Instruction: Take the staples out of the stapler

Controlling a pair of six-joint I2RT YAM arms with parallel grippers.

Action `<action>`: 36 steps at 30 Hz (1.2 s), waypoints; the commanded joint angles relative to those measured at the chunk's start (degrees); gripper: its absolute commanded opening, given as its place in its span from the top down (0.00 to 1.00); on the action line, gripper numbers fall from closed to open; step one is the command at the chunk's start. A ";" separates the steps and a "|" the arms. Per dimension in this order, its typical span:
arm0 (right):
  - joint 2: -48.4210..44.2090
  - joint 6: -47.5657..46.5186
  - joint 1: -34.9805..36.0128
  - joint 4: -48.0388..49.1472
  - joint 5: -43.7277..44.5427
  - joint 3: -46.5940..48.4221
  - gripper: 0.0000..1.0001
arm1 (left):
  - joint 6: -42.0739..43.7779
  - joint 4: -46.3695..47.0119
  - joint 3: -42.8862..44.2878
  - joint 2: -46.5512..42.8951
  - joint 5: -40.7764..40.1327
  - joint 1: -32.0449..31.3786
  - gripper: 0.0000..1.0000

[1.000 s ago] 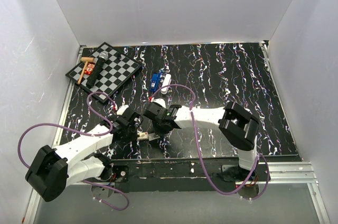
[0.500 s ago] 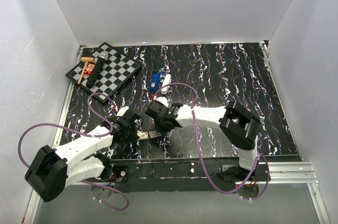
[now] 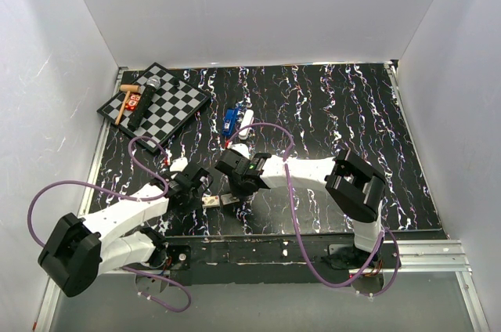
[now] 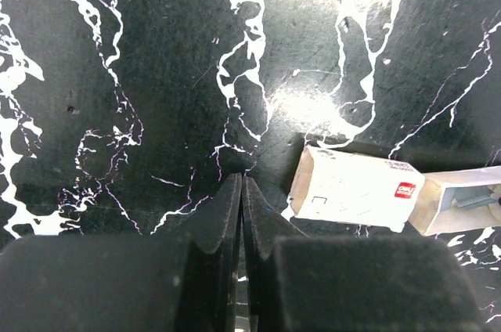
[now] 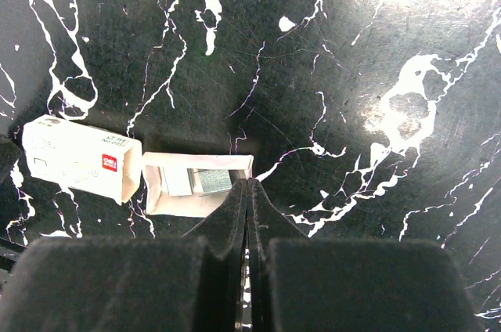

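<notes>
Right wrist view: the right gripper (image 5: 246, 189) has its jaws pressed together with nothing between them. The tips sit right at the lower right corner of an open cardboard tray (image 5: 188, 205); whether they touch it I cannot tell. The staples (image 5: 210, 182), silvery strips, lie in that tray, left of centre in the frame, and a white sleeve (image 5: 78, 158) lies just beside the tray's left end. Left wrist view shows the left gripper (image 4: 241, 187) closed tight and empty over the black marbled table (image 4: 117, 73). There the sleeve is at lower right, near the tips but apart from them, and the staples show partly in the tray at the right edge. Only the top view takes in a chessboard (image 3: 176, 105) at upper left and a small blue and white object (image 3: 235, 122) mid-table.
</notes>
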 commanded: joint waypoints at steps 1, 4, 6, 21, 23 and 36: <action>-1.72 0.59 0.21 0.26 1.69 0.78 0.99 | -0.10 0.73 2.69 0.89 -2.01 -0.17 1.00; -1.55 0.59 0.29 0.26 1.69 1.13 0.99 | 0.25 1.52 2.86 1.32 -2.28 -0.26 1.00; -1.46 0.67 0.38 0.18 1.69 1.30 0.99 | 0.43 1.88 3.04 1.76 -2.36 -0.17 1.00; -0.49 1.11 0.91 0.26 1.60 2.89 0.99 | 1.22 4.87 2.95 4.93 -1.40 -0.17 1.00; -0.40 1.20 0.91 0.44 1.43 2.97 0.99 | 1.39 5.22 2.78 5.02 -1.14 -0.17 1.00; 0.83 1.99 0.91 1.32 0.46 4.12 0.99 | 0.95 6.10 1.20 4.05 0.62 -0.17 1.00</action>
